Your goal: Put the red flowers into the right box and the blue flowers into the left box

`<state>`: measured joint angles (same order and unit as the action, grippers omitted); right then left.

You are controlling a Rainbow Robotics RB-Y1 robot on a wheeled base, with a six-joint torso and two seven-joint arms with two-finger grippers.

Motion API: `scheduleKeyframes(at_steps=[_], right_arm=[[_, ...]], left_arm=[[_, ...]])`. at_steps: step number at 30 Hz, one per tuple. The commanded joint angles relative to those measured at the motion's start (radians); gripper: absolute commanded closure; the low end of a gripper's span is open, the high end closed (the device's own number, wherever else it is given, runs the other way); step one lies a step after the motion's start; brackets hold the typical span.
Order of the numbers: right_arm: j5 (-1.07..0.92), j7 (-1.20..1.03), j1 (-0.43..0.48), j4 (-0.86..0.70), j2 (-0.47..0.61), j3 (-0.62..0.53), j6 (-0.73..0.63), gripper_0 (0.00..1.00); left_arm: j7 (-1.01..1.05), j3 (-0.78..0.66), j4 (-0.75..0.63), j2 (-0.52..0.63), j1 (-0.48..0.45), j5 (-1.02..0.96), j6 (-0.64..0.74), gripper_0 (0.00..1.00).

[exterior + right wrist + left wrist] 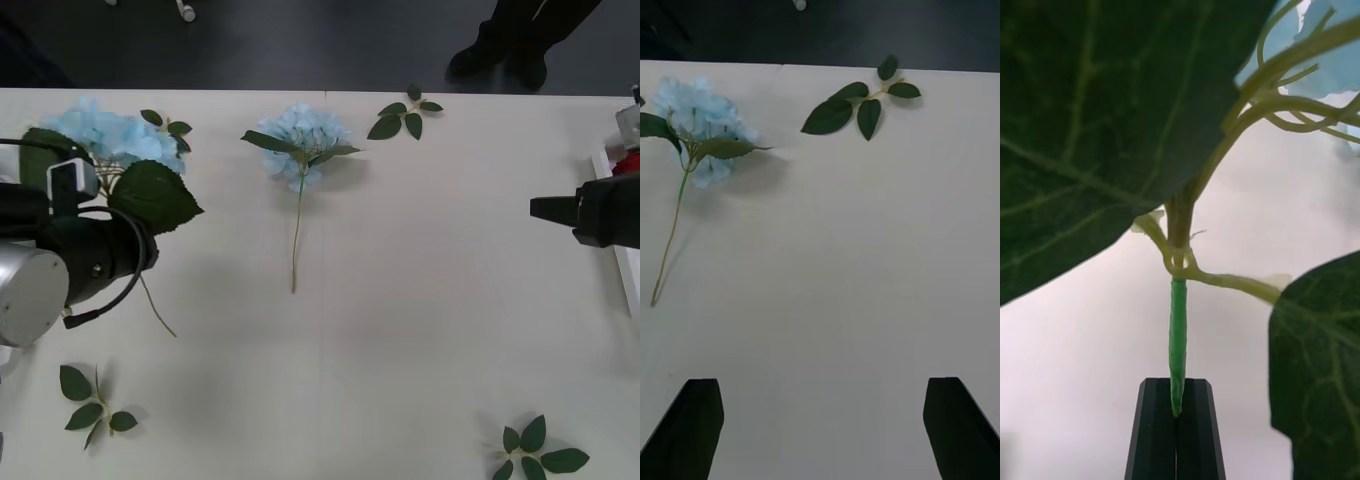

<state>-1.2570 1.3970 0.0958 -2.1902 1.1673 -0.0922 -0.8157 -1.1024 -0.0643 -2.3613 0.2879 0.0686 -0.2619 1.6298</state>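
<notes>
Right away we see the big white table [400, 330] from the front, the largest thing here. At its right edge there is a bit of the right box [622, 262], with something red [630, 162] at its far end; we cannot tell if that is a rose.

Our left arm [40, 270] is at the left side of the table. Next to it is a blue flower [115, 135] with big green leaves, on the far left. From the front we cannot see how the fingers hold it. The left wrist view shows that: the black fingers of the left gripper [1177, 431] are pressed together, pinching the end of the green stem [1178, 341], and dark leaves are very close to the camera.

A second blue flower [303, 142] lies flat at the far middle of the table, its stem pointing toward us. The right wrist view shows it [698, 127] too.

The right gripper [552, 209] is at the right side, just beside the right box. In the right wrist view its two fingers [689, 424] are spread wide apart over bare table, holding nothing.

Smallest are the loose leaf sprigs: one far left, partly behind the held flower, one far right of the middle flower [405, 117], one near left [92, 402], one near right [535, 452].
</notes>
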Motion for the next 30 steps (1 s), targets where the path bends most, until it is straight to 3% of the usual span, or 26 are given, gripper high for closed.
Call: scheduleKeyframes(at_steps=[1, 12, 21, 30], right_arm=[[-0.013, -0.099, -0.015, -0.063, 0.041, 0.035, 0.055, 0.21], [-0.007, -0.280, -0.045, -0.148, 0.127, 0.138, 0.175, 0.21], [0.018, -0.365, -0.281, -0.145, 0.126, 0.354, 0.175, 0.21], [0.071, -0.386, -0.512, -0.033, 0.057, 0.592, 0.188, 0.21]], left_arm=[[0.072, -0.123, -0.055, 0.023, -0.004, -0.016, -0.002, 1.00], [0.047, -0.377, 0.048, 0.045, 0.003, -0.048, -0.168, 1.00], [-0.131, -0.422, 0.267, 0.220, 0.040, -0.157, -0.235, 1.00], [-0.407, -0.508, 0.537, 0.338, 0.080, -0.330, -0.288, 1.00]])
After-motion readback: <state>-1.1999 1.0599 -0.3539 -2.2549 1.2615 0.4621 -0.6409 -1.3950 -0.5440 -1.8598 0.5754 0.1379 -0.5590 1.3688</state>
